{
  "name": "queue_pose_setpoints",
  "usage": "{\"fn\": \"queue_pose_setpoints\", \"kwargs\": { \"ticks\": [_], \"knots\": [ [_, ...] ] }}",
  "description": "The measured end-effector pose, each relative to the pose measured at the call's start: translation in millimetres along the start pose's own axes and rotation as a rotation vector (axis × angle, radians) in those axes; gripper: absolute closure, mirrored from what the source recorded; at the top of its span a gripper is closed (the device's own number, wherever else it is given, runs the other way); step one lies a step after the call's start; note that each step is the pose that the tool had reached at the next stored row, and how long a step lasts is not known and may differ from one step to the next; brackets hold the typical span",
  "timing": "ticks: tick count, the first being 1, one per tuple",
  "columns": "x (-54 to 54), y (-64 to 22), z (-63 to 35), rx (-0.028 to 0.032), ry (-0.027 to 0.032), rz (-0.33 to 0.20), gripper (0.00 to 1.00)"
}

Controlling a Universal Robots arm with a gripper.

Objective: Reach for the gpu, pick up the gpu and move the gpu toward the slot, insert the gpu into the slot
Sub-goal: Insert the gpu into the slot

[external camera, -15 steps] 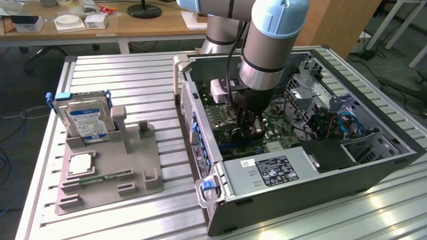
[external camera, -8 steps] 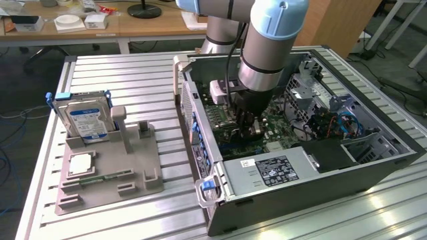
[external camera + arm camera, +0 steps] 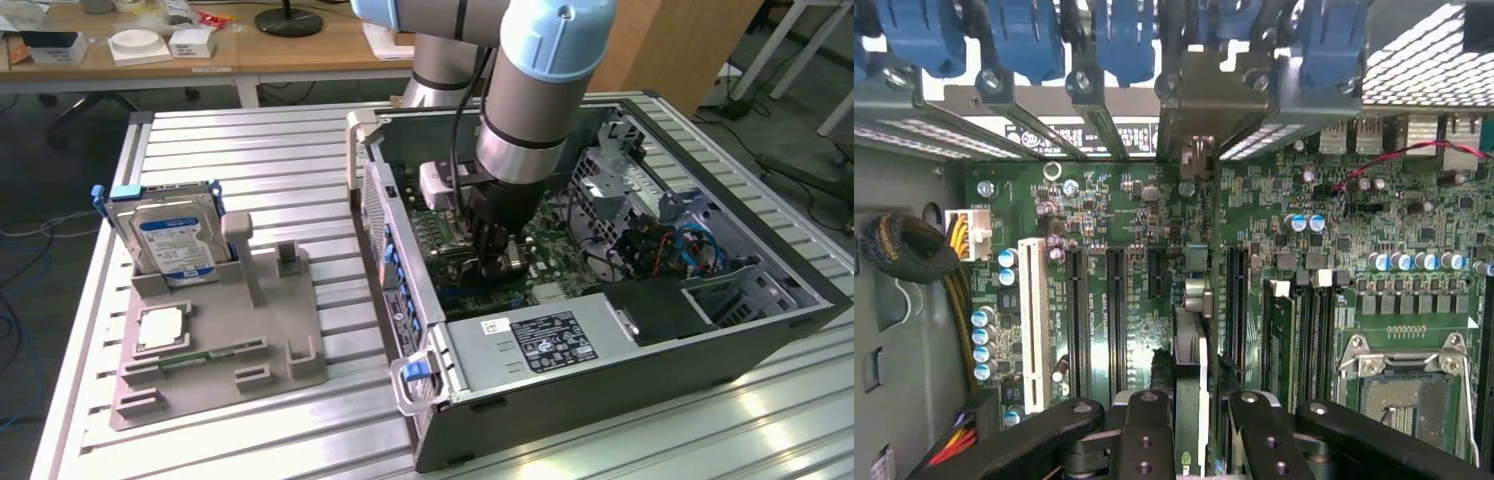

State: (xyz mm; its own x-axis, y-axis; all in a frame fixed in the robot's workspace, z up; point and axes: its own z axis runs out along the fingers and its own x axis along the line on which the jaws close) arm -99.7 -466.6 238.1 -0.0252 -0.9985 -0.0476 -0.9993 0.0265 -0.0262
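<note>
The gripper [image 3: 1192, 415] pinches the gpu [image 3: 1192, 340] edge-on between its black fingers [image 3: 1149, 430], inside the open computer case [image 3: 747, 335]. The card stands upright directly over the green motherboard [image 3: 1134, 290], its silver bracket [image 3: 1216, 100] at the case's rear wall among the blue clips [image 3: 1024, 40]. Whether it is seated cannot be determined.

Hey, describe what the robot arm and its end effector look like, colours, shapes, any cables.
The arm is built of thick round silver-grey tubes with pale blue caps at the joints. A black cable runs down beside it to a small light grey box near the wrist. The end effector is black, with jointed link fingers held by round bolts.
</note>
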Motion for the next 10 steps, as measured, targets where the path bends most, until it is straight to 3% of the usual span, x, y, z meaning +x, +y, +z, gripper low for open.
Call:
{"fn": "queue_pose_setpoints", "kwargs": {
  "ticks": [10],
  "knots": [
    [0.0, 0.3, 1.2, -0.0002, 0.0002, 0.0, 0.74]
  ]
}}
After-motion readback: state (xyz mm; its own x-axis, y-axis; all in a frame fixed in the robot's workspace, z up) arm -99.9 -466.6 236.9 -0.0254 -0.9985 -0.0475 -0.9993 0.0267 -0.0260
